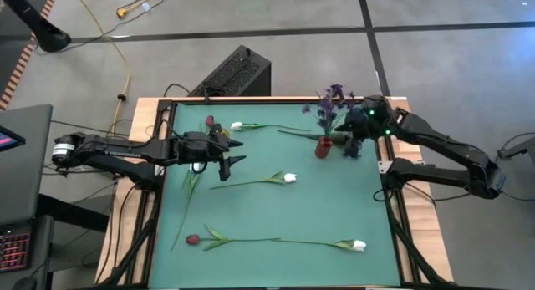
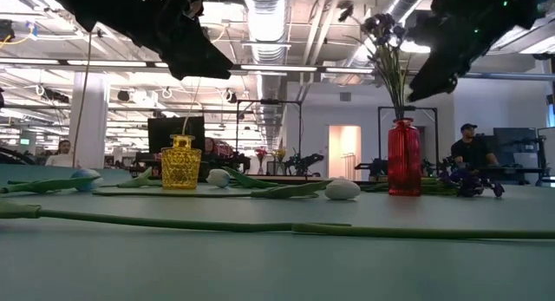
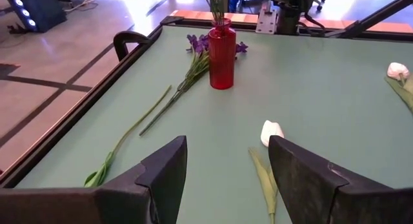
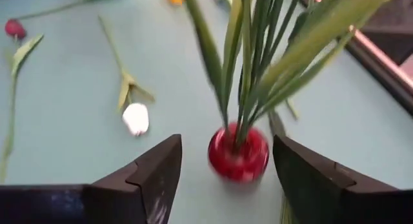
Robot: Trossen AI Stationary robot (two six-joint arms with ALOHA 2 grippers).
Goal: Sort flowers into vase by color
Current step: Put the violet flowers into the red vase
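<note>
A red vase [image 1: 322, 148] stands upright on the green mat with a purple spray [image 1: 334, 99] sticking out of its neck. A second purple spray [image 3: 200, 46] lies beside it. My right gripper [image 4: 226, 146] hangs open above and beside the red vase [image 4: 238, 153], with the green stems [image 4: 248, 62] rising in front of it and touching neither finger. My left gripper [image 3: 227, 146] is open above the mat's left part, pointing at a white tulip [image 3: 271, 132]. Other white tulips [image 1: 358, 246] and dark red tulips [image 1: 192, 239] lie flat on the mat.
A yellow vase [image 2: 180, 162] stands on the mat near my left gripper [image 2: 208, 67]; the left arm hides it in the high view. Long green stems [image 1: 251, 239] cross the mat's near half. A raised black rim [image 1: 399, 231] frames the mat. People show in the room behind.
</note>
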